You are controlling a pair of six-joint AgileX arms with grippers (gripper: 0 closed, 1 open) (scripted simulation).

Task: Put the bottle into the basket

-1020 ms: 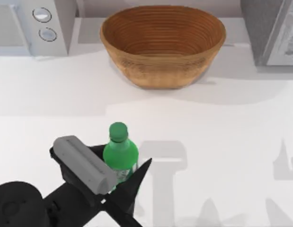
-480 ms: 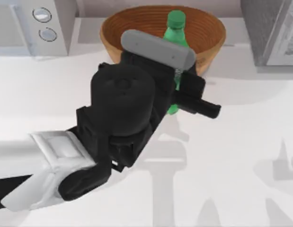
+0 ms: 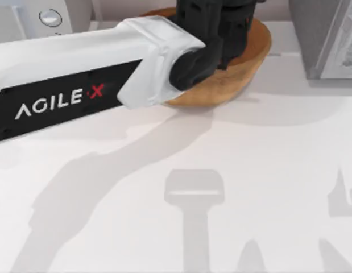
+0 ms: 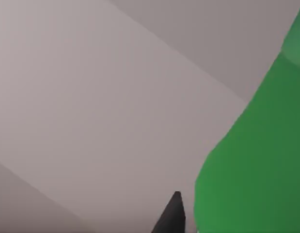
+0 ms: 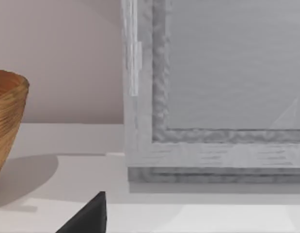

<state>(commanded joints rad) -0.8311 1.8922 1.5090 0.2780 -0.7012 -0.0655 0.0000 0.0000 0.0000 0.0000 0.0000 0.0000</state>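
Note:
My left arm (image 3: 79, 74) reaches from the left across the table, and its black wrist (image 3: 215, 28) hangs over the orange-brown wicker basket (image 3: 252, 54) at the back middle. The wrist hides the basket's inside and the bottle in the top view. In the left wrist view the green bottle (image 4: 251, 155) stands close up beside one dark fingertip (image 4: 173, 216), with my left gripper shut on it. The right wrist view has the basket's (image 5: 7, 121) side and a dark fingertip (image 5: 89, 216) of my parked right gripper.
A white appliance with round knobs (image 3: 48, 17) stands at the back left. A grey box-like cabinet (image 3: 323, 34) stands at the back right, close to the basket, and looms large in the right wrist view (image 5: 213, 97). White tabletop (image 3: 221, 170) lies in front.
My left arm has lifted the bottle from the table's front left and carried it back over the basket. The arm now covers the bottle in the top view.

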